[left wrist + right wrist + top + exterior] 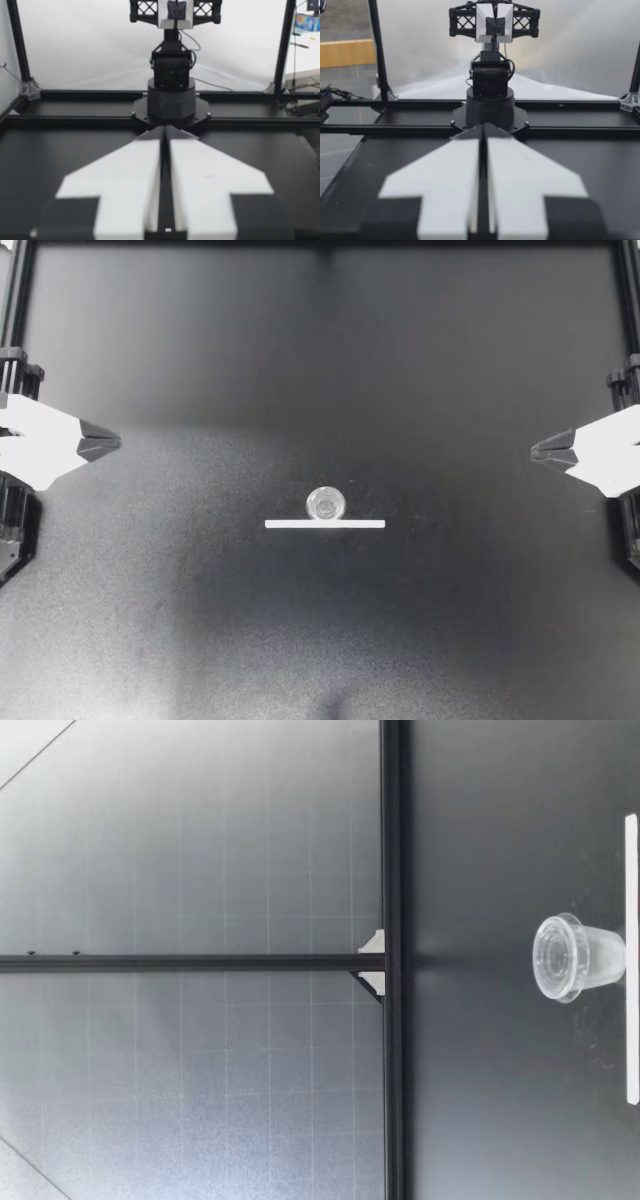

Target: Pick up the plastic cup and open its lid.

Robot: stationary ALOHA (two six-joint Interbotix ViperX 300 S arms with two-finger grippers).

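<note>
- Here, mid-table: plastic cup [326, 504] upright w/ lid [556, 957] on, white strip [325, 524] just beside at its 6 o'clock.
- left gripper [112, 443] at cup's 9 o'clock, well apart, fingers together.
- right gripper [538, 450] at 3 o'clock, well apart, fingers likewise together.

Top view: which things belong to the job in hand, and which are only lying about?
For the job: plastic cup, its lid, left gripper, right gripper.
Lying about: white strip on the table, beside the cup.
</note>
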